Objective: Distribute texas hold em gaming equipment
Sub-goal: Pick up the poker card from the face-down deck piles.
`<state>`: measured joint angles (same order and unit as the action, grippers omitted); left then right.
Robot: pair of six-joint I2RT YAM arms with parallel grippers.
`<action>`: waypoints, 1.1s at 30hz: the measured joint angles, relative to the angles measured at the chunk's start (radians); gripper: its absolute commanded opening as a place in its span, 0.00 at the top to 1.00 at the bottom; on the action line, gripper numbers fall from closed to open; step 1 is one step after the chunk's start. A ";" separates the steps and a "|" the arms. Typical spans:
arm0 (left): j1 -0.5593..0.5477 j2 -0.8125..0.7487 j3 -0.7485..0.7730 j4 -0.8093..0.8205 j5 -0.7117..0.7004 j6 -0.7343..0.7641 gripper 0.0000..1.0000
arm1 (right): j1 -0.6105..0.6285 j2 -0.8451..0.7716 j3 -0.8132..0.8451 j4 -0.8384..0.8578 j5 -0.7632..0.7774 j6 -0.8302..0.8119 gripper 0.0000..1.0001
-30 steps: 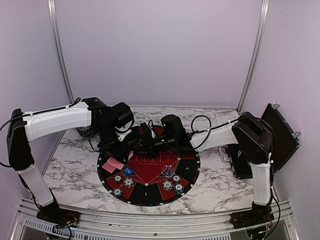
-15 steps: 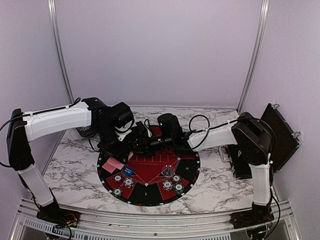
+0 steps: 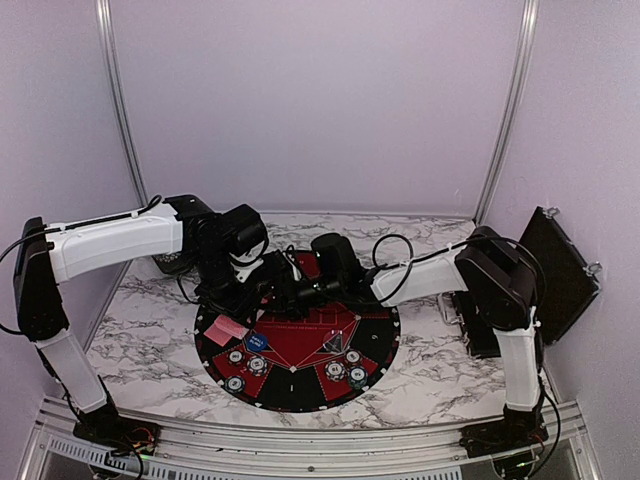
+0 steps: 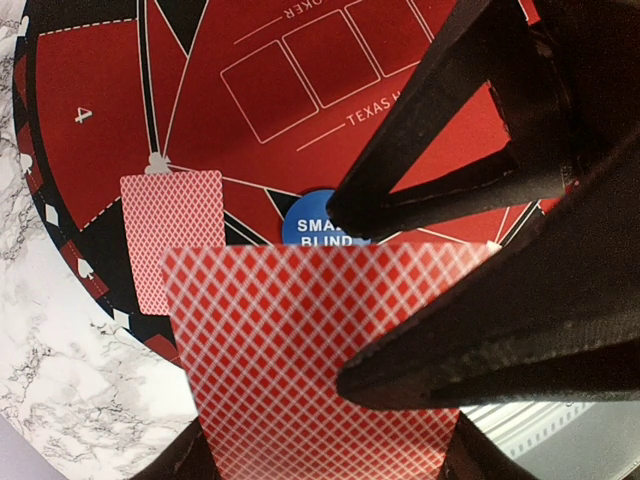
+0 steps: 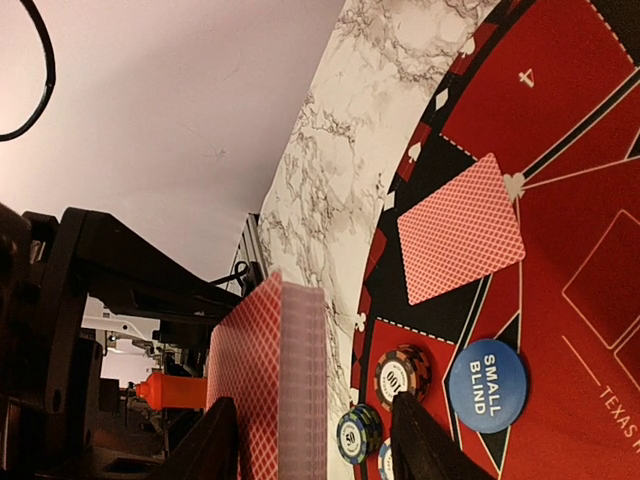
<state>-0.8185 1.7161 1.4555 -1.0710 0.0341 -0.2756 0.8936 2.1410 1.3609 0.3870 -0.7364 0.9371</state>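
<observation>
At the mat's (image 3: 300,396) near edge sit two clusters of chips (image 3: 246,366), and just past the left cluster lies the blue marker (image 5: 487,385). Beside it one card (image 4: 172,240) lies face down on the black seat next to seat 4. So the deal has barely begun, and most seats on the mat are still without cards.

Farther back, over the mat's centre, the left hand (image 4: 325,436) is clamped on the deck (image 4: 300,350) and holds it up off the counter (image 3: 150,340).

Over the last second the right arm has slid leftward until its hand meets that deck. I judge it is coming in to draw the next card. The right hand (image 5: 312,398) is spread fairly wide, with one finger crossing the deck's red back and the other beyond the deck's far edge. It carries nothing yet. Whether either finger actually touches the top card cannot be told.
</observation>
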 measured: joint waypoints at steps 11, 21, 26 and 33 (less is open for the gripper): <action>0.000 0.000 0.000 0.000 0.000 0.000 0.47 | -0.001 0.002 0.004 0.000 0.000 0.000 0.55; 0.000 0.000 0.000 0.000 0.000 0.002 0.47 | -0.010 0.002 0.004 0.000 0.001 0.000 0.56; 0.000 0.000 0.000 0.000 0.000 0.003 0.47 | -0.014 0.002 0.004 0.000 0.001 0.000 0.57; 0.000 0.000 0.000 0.000 0.000 0.004 0.47 | -0.017 0.002 0.004 0.000 0.001 0.000 0.57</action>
<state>-0.8185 1.7161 1.4555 -1.0706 0.0338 -0.2718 0.8764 2.1426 1.3647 0.3870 -0.7353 0.9367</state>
